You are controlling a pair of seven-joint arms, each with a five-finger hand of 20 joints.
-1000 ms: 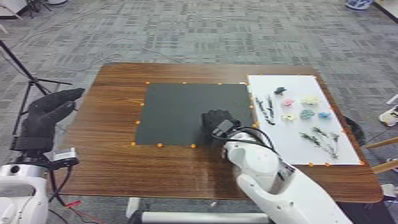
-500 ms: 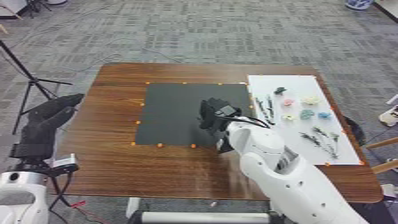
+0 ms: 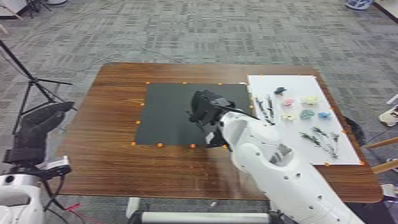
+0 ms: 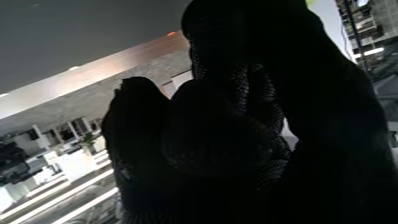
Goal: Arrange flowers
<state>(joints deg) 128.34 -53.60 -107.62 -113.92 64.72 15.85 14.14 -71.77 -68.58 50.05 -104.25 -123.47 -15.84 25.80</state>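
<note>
In the head view my right hand (image 3: 204, 108) is over the right part of the dark mat (image 3: 169, 115). My left hand (image 3: 44, 120) stands off the table's left side, its fingers relaxed. On the white board (image 3: 348, 156) lie a pink flower (image 3: 288, 102), a cream flower (image 3: 310, 100), a small yellow flower (image 3: 288, 117), a teal flower (image 3: 306, 114), a blue flower (image 3: 324, 115), a dark green piece (image 3: 281, 91), dark twigs (image 3: 269, 107) and leafy green stems (image 3: 322, 139). In the right wrist view the right hand's (image 4: 222, 130) black glove covers whatever lies behind it.
The brown table (image 3: 115, 170) surrounds mat and board, with small orange markers along their edges. A black tripod (image 3: 34, 80) stands beyond the table's left side. The mat (image 4: 80, 35) and the table's wooden edge (image 4: 115, 70) show in the right wrist view.
The right hand has moved forward and slightly left over the mat, with its arm following. The left hand has lowered and shifted slightly. The flowers on the board have kept their places.
</note>
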